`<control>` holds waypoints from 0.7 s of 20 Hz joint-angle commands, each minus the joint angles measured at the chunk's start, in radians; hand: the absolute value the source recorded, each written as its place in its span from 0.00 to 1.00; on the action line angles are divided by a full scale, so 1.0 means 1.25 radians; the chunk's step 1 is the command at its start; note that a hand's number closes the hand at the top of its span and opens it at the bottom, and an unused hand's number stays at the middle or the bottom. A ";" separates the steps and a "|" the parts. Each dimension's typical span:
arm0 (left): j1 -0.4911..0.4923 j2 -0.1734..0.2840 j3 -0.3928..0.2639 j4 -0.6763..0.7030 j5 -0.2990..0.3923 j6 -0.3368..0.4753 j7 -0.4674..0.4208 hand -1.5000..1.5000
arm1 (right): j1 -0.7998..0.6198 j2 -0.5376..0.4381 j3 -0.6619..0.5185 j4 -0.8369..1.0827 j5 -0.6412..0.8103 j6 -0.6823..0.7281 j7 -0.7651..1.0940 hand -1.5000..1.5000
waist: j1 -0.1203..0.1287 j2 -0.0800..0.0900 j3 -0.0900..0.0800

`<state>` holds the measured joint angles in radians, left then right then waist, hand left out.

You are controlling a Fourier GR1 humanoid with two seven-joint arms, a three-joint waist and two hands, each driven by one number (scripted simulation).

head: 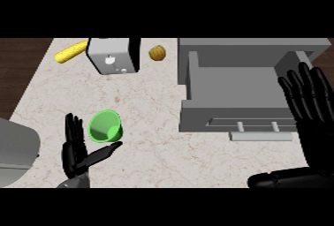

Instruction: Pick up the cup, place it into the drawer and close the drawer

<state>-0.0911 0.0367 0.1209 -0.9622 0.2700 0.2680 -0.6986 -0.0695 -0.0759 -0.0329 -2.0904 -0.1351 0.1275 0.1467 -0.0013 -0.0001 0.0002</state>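
The small bright-green cup is standing upright on the pale marble-patterned counter, well to the left of the open grey box-shaped drawer, its mouth facing up. The black left hand is sitting just beside the cup's lower left, fingers spread and straight, the thumb stretching under the cup's lower edge; whether it is touching cannot be told. The black right hand is hovering over the drawer's right side, fingers spread straight and holding nothing. Left of the drawer, at the counter's far edge, a silver toaster is standing between a yellow corn cob and a small golden-brown ridged item.
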 commanded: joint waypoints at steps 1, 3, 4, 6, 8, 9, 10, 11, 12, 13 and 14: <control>-0.042 0.006 0.022 0.083 0.005 -0.025 -0.039 0.00 | -0.076 -0.017 -0.034 0.004 -0.040 -0.015 0.071 0.00 | 0.000 0.000 0.000; -0.070 0.021 0.044 0.123 0.012 -0.033 -0.063 0.00 | -0.074 -0.009 -0.020 0.045 -0.006 -0.013 0.022 0.00 | 0.000 0.000 0.000; -0.054 0.016 0.040 0.137 0.019 -0.068 -0.081 0.00 | -0.044 -0.023 -0.033 -0.004 -0.024 0.002 0.036 0.00 | -0.001 0.000 0.000; -0.048 -0.019 0.014 0.094 0.002 -0.014 -0.065 0.00 | -0.029 -0.017 -0.033 0.047 -0.031 0.026 -0.015 0.00 | 0.000 0.000 0.000; -0.107 -0.011 0.034 0.180 0.012 -0.047 -0.095 0.00 | 0.022 0.001 -0.010 -0.016 -0.024 0.015 -0.001 0.00 | -0.003 0.000 0.000; -0.062 0.020 0.029 0.114 0.015 -0.066 -0.062 0.00 | 0.006 0.006 0.014 -0.035 0.015 -0.008 0.025 0.00 | 0.000 0.000 0.000; -0.132 0.022 0.056 0.230 0.025 -0.097 -0.110 0.00 | 0.015 0.021 0.040 0.000 0.027 0.003 -0.014 0.00 | -0.003 0.001 -0.001; -0.130 0.007 0.059 0.261 0.022 -0.095 -0.150 0.00 | -0.022 -0.020 -0.047 0.034 -0.035 0.027 -0.019 0.00 | -0.002 0.001 0.000; -0.154 0.011 0.069 0.252 0.037 -0.086 -0.123 0.00 | -0.023 -0.007 -0.023 0.026 -0.021 0.012 0.000 0.00 | -0.002 0.001 0.000; -0.101 -0.009 0.038 0.190 0.028 -0.087 -0.108 0.00 | -0.048 0.000 -0.016 0.044 0.004 -0.012 0.006 0.00 | 0.001 0.000 0.000; -0.173 0.011 0.081 0.290 0.041 -0.095 -0.152 0.00 | 0.015 0.012 0.025 -0.065 -0.003 -0.010 0.059 0.00 | -0.005 0.001 -0.001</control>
<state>-0.2396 0.0445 0.1854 -0.6992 0.3019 0.1712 -0.8379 -0.0858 -0.0750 -0.0386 -2.0889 -0.1433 0.1285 0.1637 -0.0034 0.0006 -0.0002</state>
